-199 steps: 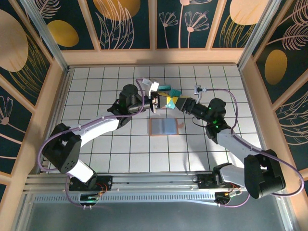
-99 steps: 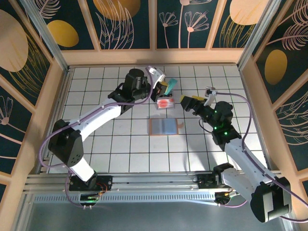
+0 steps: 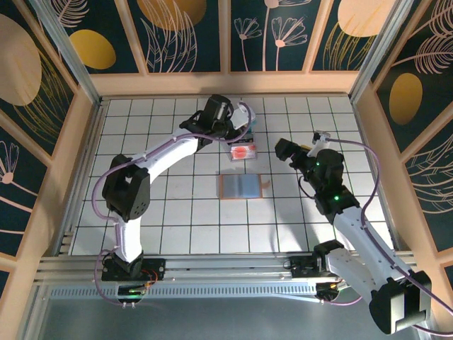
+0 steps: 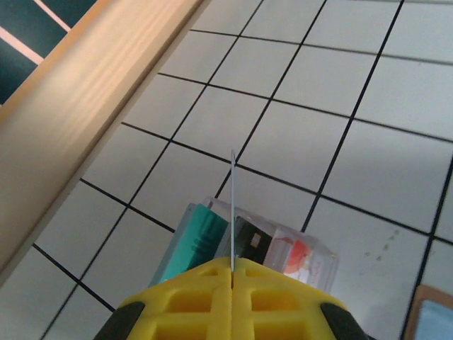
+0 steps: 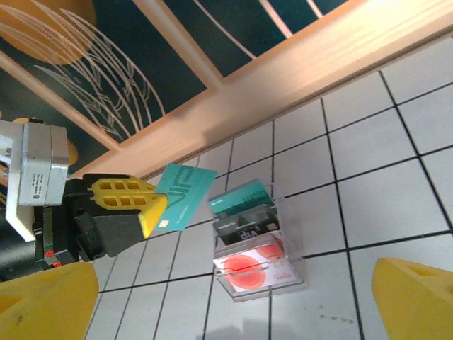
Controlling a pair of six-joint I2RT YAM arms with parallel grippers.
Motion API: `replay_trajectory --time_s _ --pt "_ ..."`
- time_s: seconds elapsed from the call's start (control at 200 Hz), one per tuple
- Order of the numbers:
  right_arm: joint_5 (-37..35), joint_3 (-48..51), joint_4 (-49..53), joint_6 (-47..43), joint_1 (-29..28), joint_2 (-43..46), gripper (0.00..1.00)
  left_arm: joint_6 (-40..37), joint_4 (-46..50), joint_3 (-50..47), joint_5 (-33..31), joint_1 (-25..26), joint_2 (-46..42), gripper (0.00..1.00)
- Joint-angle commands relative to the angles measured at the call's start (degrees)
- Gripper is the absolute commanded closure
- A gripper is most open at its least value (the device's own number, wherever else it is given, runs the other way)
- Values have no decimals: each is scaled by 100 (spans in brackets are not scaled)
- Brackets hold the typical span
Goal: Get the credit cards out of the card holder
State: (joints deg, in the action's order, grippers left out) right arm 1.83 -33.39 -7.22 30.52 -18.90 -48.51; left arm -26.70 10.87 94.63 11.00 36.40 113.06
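Observation:
The card holder (image 3: pixel 243 186), a tan-brown wallet with a blue-grey inside, lies open and flat on the tiles; its corner (image 4: pixel 433 320) shows in the left wrist view. My left gripper (image 3: pixel 239 132) (image 4: pixel 232 265) is shut on a teal credit card (image 5: pixel 185 196), which the left wrist view shows edge-on (image 4: pixel 232 205). It hovers just behind a clear plastic stand (image 3: pixel 243 151) (image 5: pixel 290 234). That stand holds a teal card (image 4: pixel 202 237), a dark card and a white card with a red spot (image 5: pixel 244 268). My right gripper (image 3: pixel 284 150) (image 5: pixel 233 304) stands wide open and empty, right of the stand.
The wooden wall rail (image 3: pixel 226 83) runs close behind the left gripper and the stand. Bare white tiles (image 3: pixel 177 212) stretch in front of the wallet and to both sides.
The right gripper let go of the teal card, opened wide and drew back to the right. The left gripper carried the card back, ending just behind the clear stand.

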Motion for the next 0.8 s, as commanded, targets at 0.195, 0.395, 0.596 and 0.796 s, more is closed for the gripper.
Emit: replay_trajectory --time_s 0.195,0.395,0.596,0.796 --pt "-585 -192 226 74 -22 235 1 -1557 1053 1089 402 -204 809 100" --pt "-716 -160 323 94 -26 340 1 -1910 1625 1797 611 -308 1311 100" --pt "-815 -166 414 111 -19 369 1 -2113 2103 2362 688 -359 1714 100" --pt "-828 -168 454 112 -9 368 1 -2197 2328 2719 605 -390 2015 100"
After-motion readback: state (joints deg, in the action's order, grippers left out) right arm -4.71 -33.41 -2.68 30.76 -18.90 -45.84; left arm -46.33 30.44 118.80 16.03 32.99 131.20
